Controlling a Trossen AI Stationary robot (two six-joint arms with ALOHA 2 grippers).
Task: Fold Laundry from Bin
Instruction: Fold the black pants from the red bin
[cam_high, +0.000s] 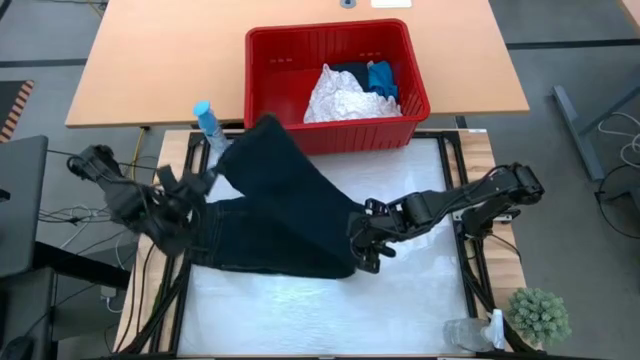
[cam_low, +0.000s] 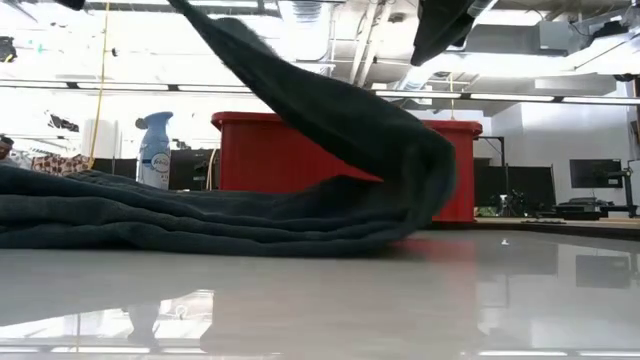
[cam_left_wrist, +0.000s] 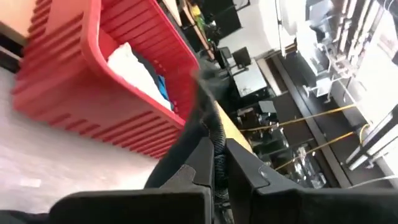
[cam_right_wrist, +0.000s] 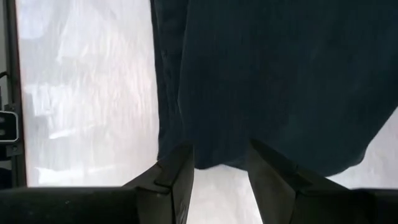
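Left gripper (cam_left_wrist: 214, 163) clamped on large black cloth garment (cam_high: 285, 205), lifted fold. Right gripper (cam_right_wrist: 219, 168) parted, empty. Fold may slip, collapse toward red plastic bin (cam_high: 262, 95).

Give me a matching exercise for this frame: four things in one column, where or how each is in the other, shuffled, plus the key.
1. white crinkled cloth
2. black garment
3. left gripper
4. right gripper

a. spread on the table, one part lifted
b. open, over the garment's edge
c. lying in the red bin
d. shut on dark cloth

Pairs: 1-c, 2-a, 3-d, 4-b
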